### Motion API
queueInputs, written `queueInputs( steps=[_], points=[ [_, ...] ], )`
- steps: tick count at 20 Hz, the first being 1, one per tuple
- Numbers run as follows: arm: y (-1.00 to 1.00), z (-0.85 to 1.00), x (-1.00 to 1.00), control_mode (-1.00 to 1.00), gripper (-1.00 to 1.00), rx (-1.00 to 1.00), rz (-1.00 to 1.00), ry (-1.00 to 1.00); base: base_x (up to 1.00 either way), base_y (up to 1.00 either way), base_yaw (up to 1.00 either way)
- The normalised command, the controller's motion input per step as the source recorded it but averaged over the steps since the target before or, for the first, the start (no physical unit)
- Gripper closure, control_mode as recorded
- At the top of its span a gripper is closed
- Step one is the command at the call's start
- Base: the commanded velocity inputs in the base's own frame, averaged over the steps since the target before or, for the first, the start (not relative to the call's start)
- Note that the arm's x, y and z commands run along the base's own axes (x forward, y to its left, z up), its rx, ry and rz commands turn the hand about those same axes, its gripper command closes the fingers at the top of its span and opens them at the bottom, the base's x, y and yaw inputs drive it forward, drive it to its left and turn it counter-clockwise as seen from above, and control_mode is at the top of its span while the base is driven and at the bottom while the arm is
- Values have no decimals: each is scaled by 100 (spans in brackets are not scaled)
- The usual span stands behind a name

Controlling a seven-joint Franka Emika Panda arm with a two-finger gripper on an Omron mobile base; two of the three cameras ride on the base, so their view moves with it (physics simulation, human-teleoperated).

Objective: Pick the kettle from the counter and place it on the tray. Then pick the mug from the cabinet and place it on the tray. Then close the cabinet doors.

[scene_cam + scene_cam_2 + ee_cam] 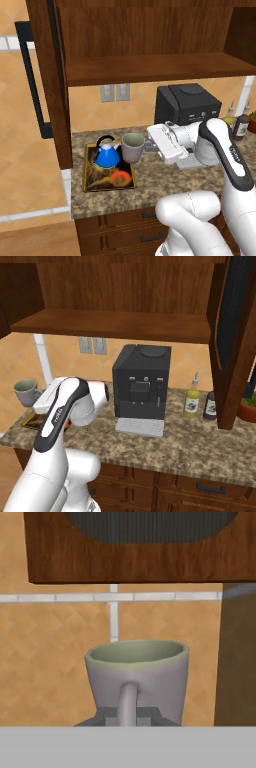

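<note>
Pincer clamped on loop handle of grey-beige cylindrical mug, mug upright, at right edge of gold-rimmed dark tray, beside bright blue cone-shaped kettle standing on tray; tray on speckled granite table.

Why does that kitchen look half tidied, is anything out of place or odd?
Nothing is spilled or broken. The cabinet doors hang wide open over an empty-looking shelf. The mug is upright, held by its handle in the gripper beside the kettle, which already sits on the tray.
</note>
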Motion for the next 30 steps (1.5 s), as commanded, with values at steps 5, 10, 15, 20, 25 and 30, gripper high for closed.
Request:
queueInputs(
  steps=[5,10,15,20,25,30],
  points=[
    [18,-65,-1,-100,100,-6,0,0,0,0,0],
    [3,-61,16,-100,100,0,6,-4,0,0,0],
    [0,-57,19,-100,100,0,8,-11,0,0,0],
    [3,-59,31,-100,100,0,6,-1,0,0,0],
    [4,-58,34,-100,100,1,4,0,0,0,0],
    [9,-52,29,-100,100,6,0,-3,0,0,0]
  ],
)
